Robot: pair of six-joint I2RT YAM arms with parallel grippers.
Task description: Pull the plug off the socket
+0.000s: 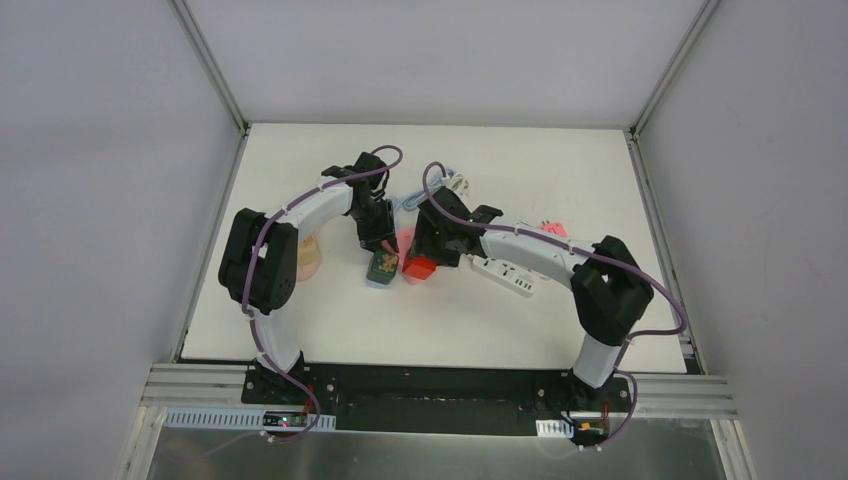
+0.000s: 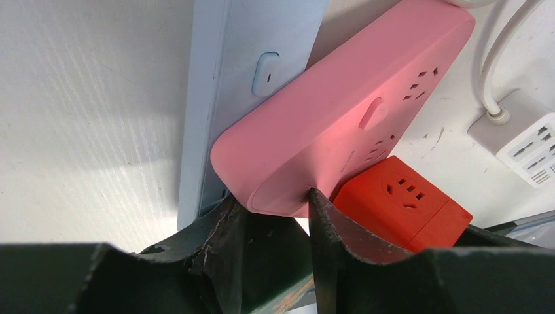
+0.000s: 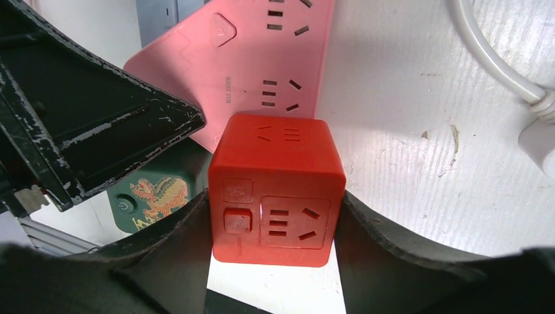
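Right gripper (image 3: 275, 199): the fingers are pressing on the two opposite flanks of the red cube adapter (image 3: 275, 163), so it is gripping the task's plug. The cube is sitting directly ahead of this gripper, between the pads, plugged into the near end of the pink power strip (image 3: 262, 59).

Left gripper (image 2: 275, 210): it appears to be pinching the rounded end of the pink strip, one finger over the face and one beneath. I judge it to be bracing the strip.

Governing relation: the strip's long axis is running away from the right gripper. The cube is standing off the strip's face, so the pull should be going square to that face. The right arm is the nearer one and is already on the cube.

Holders: the cube's own outlets are showing empty, as are the strip's remaining visible sockets.

Surroundings: a pale blue power strip (image 2: 209, 98) is lying under the pink one, a green adapter (image 3: 157, 196) just beside the cube, and a white power strip (image 1: 505, 275) nearby on the table (image 1: 300, 330).
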